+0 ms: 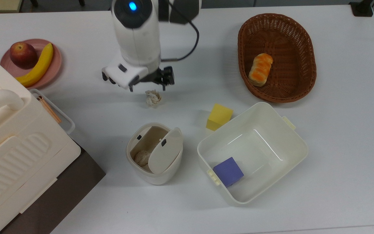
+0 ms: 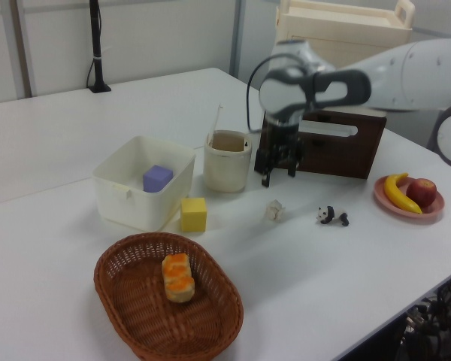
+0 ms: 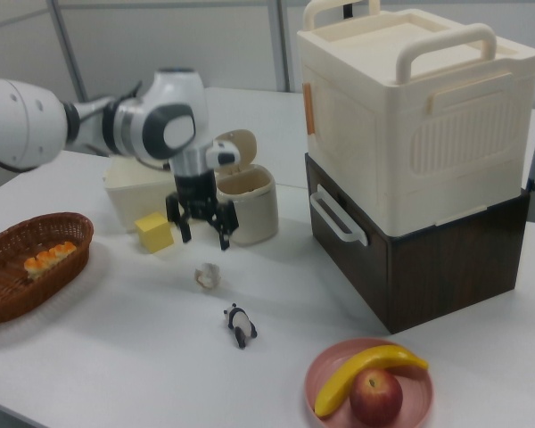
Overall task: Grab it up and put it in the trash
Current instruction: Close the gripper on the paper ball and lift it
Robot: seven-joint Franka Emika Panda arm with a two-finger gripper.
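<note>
Above the white surface, the end effector hangs with its fingers spread wide and empty, over the crumpled paper ball. That ball lies loose between the panda figurine and the swing-lid trash bin.

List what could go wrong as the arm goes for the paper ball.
1. The crumpled paper ball is small and light; the open gripper hanging above it may nudge it aside while closing.
2. The panda figurine lies close by and might get knocked.
3. The bin has only a narrow opening, so the drop may miss.
</note>
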